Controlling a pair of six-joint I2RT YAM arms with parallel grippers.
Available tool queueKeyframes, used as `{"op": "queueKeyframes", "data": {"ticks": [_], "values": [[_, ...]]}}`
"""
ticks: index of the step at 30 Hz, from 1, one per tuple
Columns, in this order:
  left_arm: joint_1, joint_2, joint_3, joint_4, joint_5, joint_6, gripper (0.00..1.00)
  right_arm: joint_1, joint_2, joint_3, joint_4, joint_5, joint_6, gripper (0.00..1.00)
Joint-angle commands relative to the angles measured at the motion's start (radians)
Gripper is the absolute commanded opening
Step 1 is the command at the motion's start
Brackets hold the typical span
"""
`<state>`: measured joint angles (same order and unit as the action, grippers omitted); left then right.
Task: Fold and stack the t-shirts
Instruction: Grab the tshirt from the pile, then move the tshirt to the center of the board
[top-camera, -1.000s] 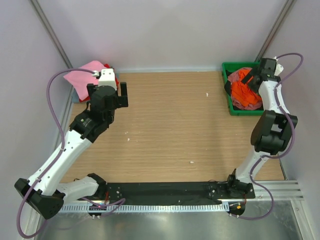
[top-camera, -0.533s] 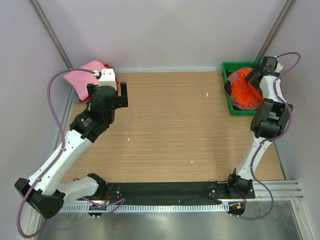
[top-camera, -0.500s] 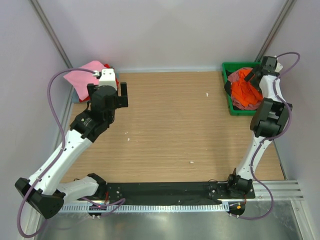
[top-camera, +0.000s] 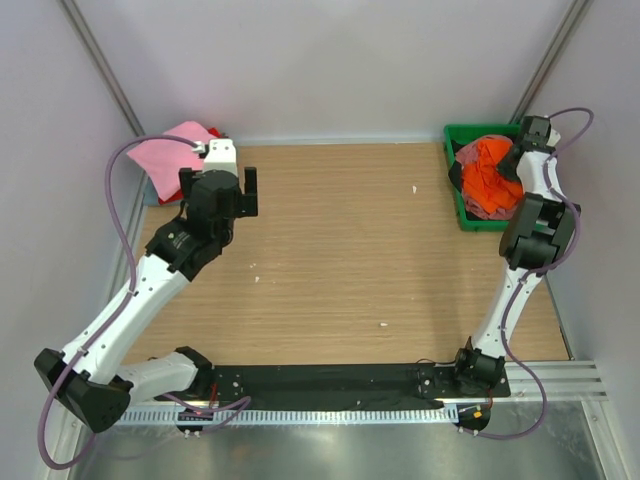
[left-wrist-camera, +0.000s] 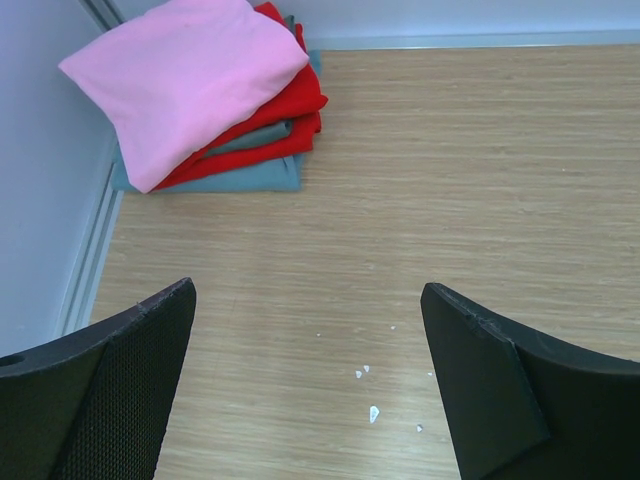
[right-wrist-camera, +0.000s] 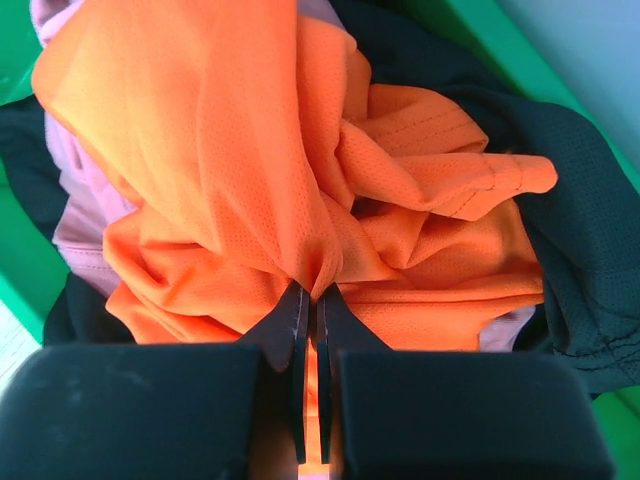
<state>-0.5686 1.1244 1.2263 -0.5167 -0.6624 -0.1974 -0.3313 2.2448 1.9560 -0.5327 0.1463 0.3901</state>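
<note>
A bright orange t-shirt (right-wrist-camera: 300, 170) lies crumpled on top of the heap in the green tray (top-camera: 462, 205) at the back right. My right gripper (right-wrist-camera: 313, 292) is shut on a pinch of that orange t-shirt (top-camera: 490, 170). Black (right-wrist-camera: 570, 230) and light pink (right-wrist-camera: 75, 215) t-shirts lie under it. At the back left sits a folded stack, with a pink t-shirt (left-wrist-camera: 190, 75) on top, red (left-wrist-camera: 290, 110) and grey-blue (left-wrist-camera: 250, 178) ones below. My left gripper (left-wrist-camera: 305, 375) hangs open above bare table in front of that stack (top-camera: 175, 145).
The wooden table (top-camera: 350, 250) carries a few white crumbs (left-wrist-camera: 372, 412) below the left gripper. Grey walls close in at left, back and right. The green tray's wall (right-wrist-camera: 480, 40) rises close beside the right gripper.
The right gripper has closed on the orange t-shirt in the tray. The left arm has lowered slightly.
</note>
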Motion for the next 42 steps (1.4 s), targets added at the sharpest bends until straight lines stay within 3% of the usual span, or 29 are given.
{"op": "queueKeyframes", "data": {"ticks": [1, 6, 9, 16, 18, 21, 24, 25, 26, 27, 28, 31, 34, 42], "values": [[0.004, 0.005, 0.036, 0.007, -0.022, 0.013, 0.94, -0.005, -0.123, 0.020, 0.013, -0.040, -0.005, 0.01], [0.004, 0.008, 0.035, 0.009, -0.031, 0.015, 0.94, 0.032, -0.266, -0.039, 0.016, -0.094, 0.023, 0.02], [0.004, 0.017, 0.032, 0.009, -0.032, 0.013, 0.94, 0.086, -0.367, 0.027, -0.065, -0.166, 0.026, 0.02], [0.004, 0.023, 0.021, 0.021, -0.048, 0.021, 0.94, 0.135, -0.540, 0.513, -0.277, -0.266, 0.076, 0.01], [0.004, 0.020, 0.021, 0.021, -0.048, 0.019, 0.94, 0.133, -0.598, 0.557, -0.323, -0.235, 0.076, 0.02], [0.003, 0.017, 0.032, 0.014, -0.026, 0.009, 0.95, 0.133, -0.765, 0.379, -0.313, -0.170, 0.078, 0.01], [-0.011, 0.052, 0.143, -0.145, -0.020, -0.057, 0.91, 0.135, -0.905, 0.019, -0.302, -0.088, 0.111, 0.03], [-0.011, 0.055, 0.166, -0.237, -0.002, -0.083, 0.90, 0.135, -0.998, -0.202, -0.299, -0.090, 0.133, 0.17], [-0.011, 0.052, 0.191, -0.276, 0.026, -0.135, 0.88, 0.135, -1.057, -0.330, -0.277, -0.132, 0.156, 0.74], [-0.019, 0.045, 0.193, -0.314, 0.087, -0.160, 0.87, 0.135, -1.103, -0.451, -0.236, -0.201, 0.162, 0.99], [-0.023, 0.029, 0.184, -0.366, 0.107, -0.193, 0.86, 0.140, -1.186, -0.655, -0.236, -0.215, 0.173, 1.00], [-0.051, -0.069, 0.029, -0.384, 0.240, -0.304, 0.86, 0.140, -1.318, -0.955, -0.178, -0.231, 0.181, 1.00], [-0.105, -0.167, -0.089, -0.347, 0.352, -0.413, 0.85, 0.141, -1.379, -1.055, -0.196, -0.252, 0.170, 1.00], [-0.332, -0.193, -0.309, -0.283, 0.346, -0.617, 0.80, 0.182, -1.461, -1.132, -0.259, -0.284, 0.156, 1.00]]}}
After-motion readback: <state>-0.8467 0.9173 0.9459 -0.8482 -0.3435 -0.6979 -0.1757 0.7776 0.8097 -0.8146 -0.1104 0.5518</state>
